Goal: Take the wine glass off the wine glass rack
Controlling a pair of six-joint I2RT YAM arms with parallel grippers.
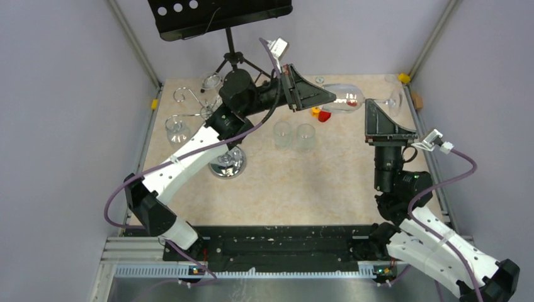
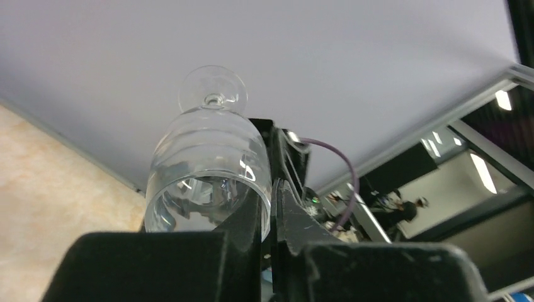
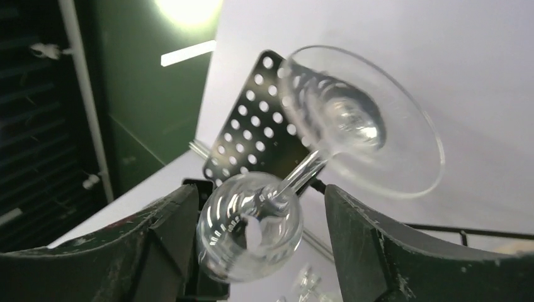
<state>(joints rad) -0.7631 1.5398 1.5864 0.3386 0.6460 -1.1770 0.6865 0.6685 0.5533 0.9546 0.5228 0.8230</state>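
A clear wine glass [image 1: 352, 99] lies on its side in the air over the table's far right, well off the chrome wine glass rack [image 1: 227, 165] at the left. My left gripper [image 1: 327, 95] is shut on its bowl rim, one finger inside the bowl and one outside, as the left wrist view shows [image 2: 272, 207] with the glass [image 2: 208, 170] pointing away. My right gripper [image 1: 378, 107] is open. In the right wrist view its fingers [image 3: 170, 226] straddle the stem next to the bowl; the foot [image 3: 365, 119] is beyond.
Two more glasses [image 1: 178, 129] [image 1: 212, 82] hang on the rack's loop arms. Two short tumblers [image 1: 283, 133] [image 1: 305, 135] stand mid-table, a small red and yellow object [image 1: 322, 115] behind them. A black music stand [image 1: 217, 16] rises at the back.
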